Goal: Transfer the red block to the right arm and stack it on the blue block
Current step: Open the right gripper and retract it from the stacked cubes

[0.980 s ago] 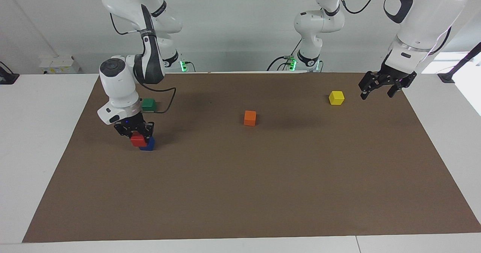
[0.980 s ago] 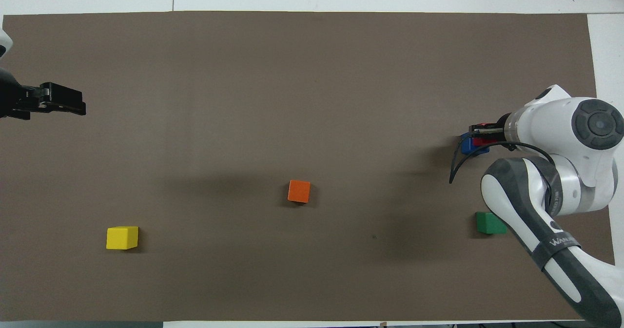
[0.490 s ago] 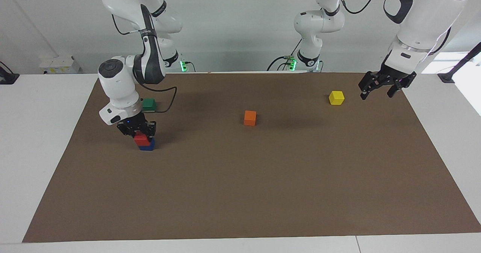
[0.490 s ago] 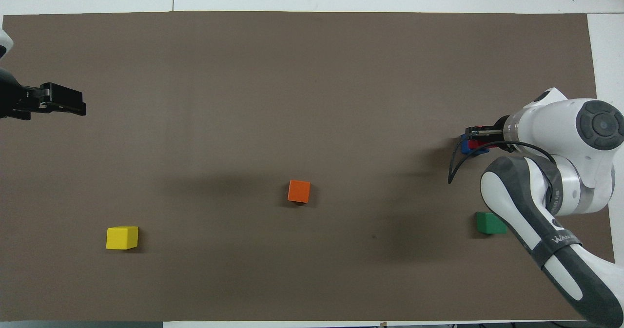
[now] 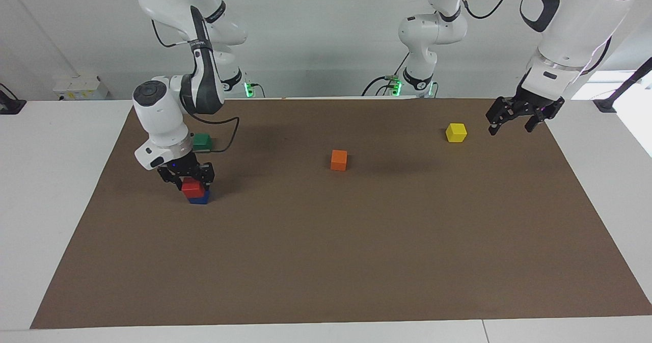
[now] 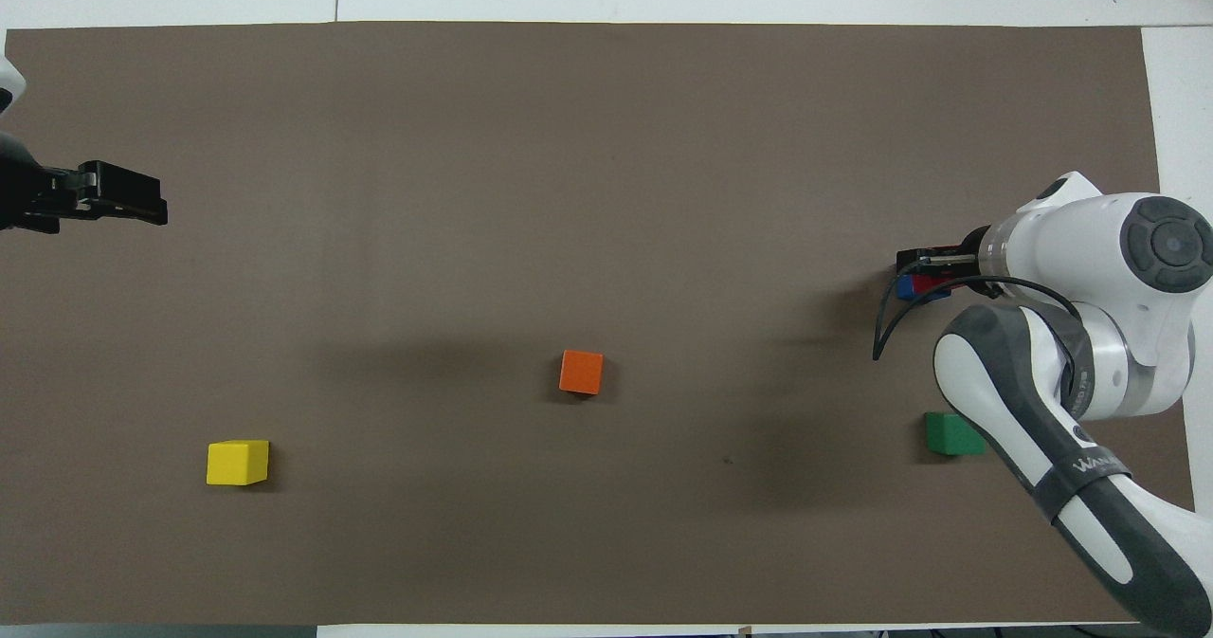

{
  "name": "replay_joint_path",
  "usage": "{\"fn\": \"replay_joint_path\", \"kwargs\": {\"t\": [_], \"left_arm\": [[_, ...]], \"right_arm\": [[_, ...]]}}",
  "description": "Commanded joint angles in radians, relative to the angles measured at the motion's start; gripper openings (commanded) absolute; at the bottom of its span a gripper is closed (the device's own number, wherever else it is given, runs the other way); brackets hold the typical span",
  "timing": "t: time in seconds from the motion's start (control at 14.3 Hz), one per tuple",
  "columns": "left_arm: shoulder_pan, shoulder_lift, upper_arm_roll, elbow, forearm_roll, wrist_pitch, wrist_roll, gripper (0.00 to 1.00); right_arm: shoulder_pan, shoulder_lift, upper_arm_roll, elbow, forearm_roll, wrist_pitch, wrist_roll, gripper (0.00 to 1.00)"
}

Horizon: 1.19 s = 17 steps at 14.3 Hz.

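The red block rests on top of the blue block, toward the right arm's end of the mat. My right gripper stands over the pair, its fingers straddling the red block and slightly apart from its sides, so it is open. In the overhead view the right gripper covers most of the red block and the blue block. My left gripper hangs open and holds nothing above the mat's edge at the left arm's end, where the left arm waits.
A green block lies nearer to the robots than the stack, by the right arm's cable. An orange block sits mid-mat. A yellow block lies close to the left gripper. The brown mat covers the table.
The right gripper brought the red block squarely onto the blue block, then spread its fingers and let go. The left arm has not moved.
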Motion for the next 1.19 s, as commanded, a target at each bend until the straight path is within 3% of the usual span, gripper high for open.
{"fn": "replay_joint_path", "kwargs": {"t": [0.0,0.28,0.7,1.12], "left_arm": [[-0.002,-0.021,0.009,-0.021,-0.018,-0.003,0.01,1.0],[-0.002,-0.021,0.009,-0.021,-0.018,-0.002,0.01,1.0],[-0.002,-0.021,0.009,-0.021,-0.018,-0.003,0.01,1.0],[-0.002,-0.021,0.009,-0.02,-0.018,-0.003,0.01,1.0]], "right_arm": [[-0.013,-0.011,0.006,-0.001,0.024,-0.009,-0.036,1.0],[0.0,-0.014,0.011,0.103,0.024,-0.133,-0.036,1.0],[0.009,-0.023,0.011,0.386,0.023,-0.487,-0.094,1.0],[0.007,-0.103,0.005,0.492,0.024,-0.722,-0.16,1.0]]}}
